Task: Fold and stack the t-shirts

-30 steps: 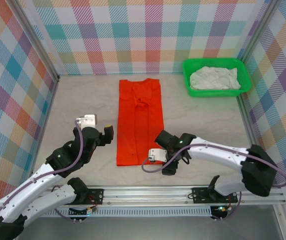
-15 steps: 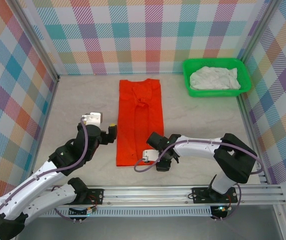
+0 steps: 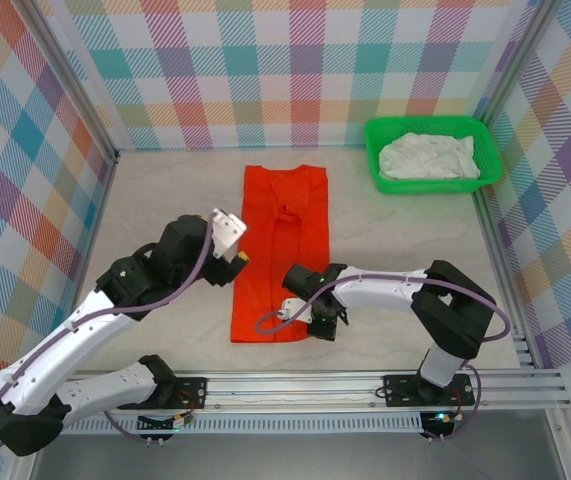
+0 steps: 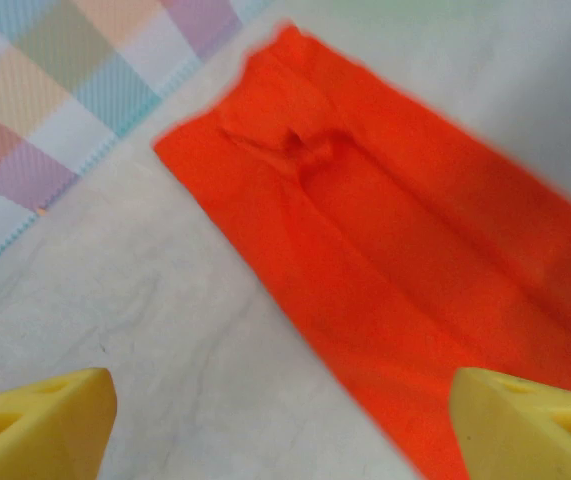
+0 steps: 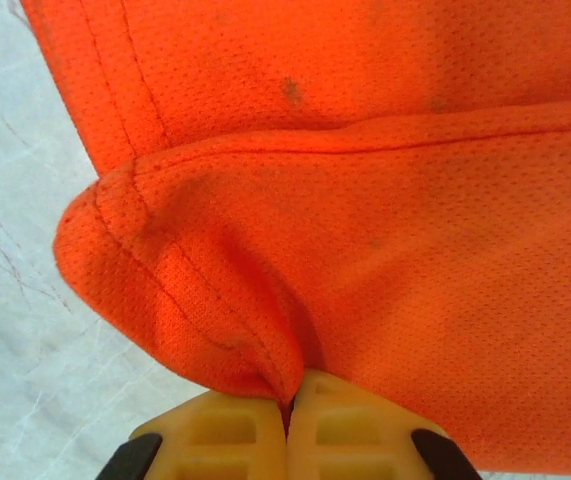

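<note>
My right pincer [image 5: 288,405] is clamped together on a pinch of the orange t-shirt [image 5: 365,200], with the cloth bunched into a small fold right at the closed tips. In the top view the right pincer [image 3: 315,322] sits at the shirt's near right corner. My left pincer [image 4: 283,425] is wide apart with nothing between the yellow fingertips [image 4: 35,420]. One tip is over bare table [image 4: 165,320] and the other over orange cloth. They are well above the table.

The surface is a pale, faintly marbled table [image 3: 165,200], ringed by plaid walls [image 3: 295,70] in pastel colours, with a metal rail [image 3: 295,382] along the near edge.

The orange t-shirt [image 3: 280,240] is bright orange-red and folded into a long narrow strip, collar end far and hem near. Up close it is a fine mesh knit with a stitched hem and a few dark specks. It lies mid-table. The left pincer [image 3: 237,262] is just beside its left edge about halfway along, and the right pincer is on its near end.

The white t-shirt [image 3: 430,157] is crumpled in a heap inside the green basket [image 3: 435,186] at the far right corner, well apart from both pincers.
</note>
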{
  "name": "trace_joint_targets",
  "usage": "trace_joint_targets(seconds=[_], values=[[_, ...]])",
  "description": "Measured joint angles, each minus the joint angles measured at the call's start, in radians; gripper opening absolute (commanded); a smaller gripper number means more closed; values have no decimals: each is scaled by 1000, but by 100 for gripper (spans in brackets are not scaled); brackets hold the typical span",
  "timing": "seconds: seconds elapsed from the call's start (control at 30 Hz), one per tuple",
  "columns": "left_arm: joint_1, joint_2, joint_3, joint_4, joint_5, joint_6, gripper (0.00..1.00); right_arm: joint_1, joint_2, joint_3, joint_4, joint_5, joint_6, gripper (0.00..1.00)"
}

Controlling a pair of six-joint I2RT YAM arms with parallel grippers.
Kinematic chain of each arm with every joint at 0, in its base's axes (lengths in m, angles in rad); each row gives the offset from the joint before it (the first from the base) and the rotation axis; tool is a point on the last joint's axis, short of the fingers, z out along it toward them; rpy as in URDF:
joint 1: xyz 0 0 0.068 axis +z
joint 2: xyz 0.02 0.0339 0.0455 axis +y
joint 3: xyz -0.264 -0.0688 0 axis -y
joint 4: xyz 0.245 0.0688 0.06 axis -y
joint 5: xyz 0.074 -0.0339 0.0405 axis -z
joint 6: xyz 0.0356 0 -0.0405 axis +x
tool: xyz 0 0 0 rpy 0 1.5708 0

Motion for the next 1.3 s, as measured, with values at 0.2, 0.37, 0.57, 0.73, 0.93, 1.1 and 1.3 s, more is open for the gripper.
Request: trace_joint_targets(seconds=[0.2,0.37,0.57,0.73,0.93,1.1,1.3], values=[[-8,0,-121,-190,42,203,75,0,-17,-19,20,-4,10,0],[-56,-30,-256,-250,90,267,67,0,-21,-21,23,-4,11,0],[-150,12,-375,-251,169,291,62,-2,-45,-35,39,-8,18,0],[-195,67,-406,-173,212,308,62,-2,-74,-67,74,-8,25,0],[-217,154,-434,-41,233,315,59,-2,-82,-76,84,-8,26,0],[-226,220,-473,43,241,327,59,-2,-92,-86,96,-8,29,0],[-226,238,-511,118,237,337,59,-2,-101,-96,107,-8,29,0]])
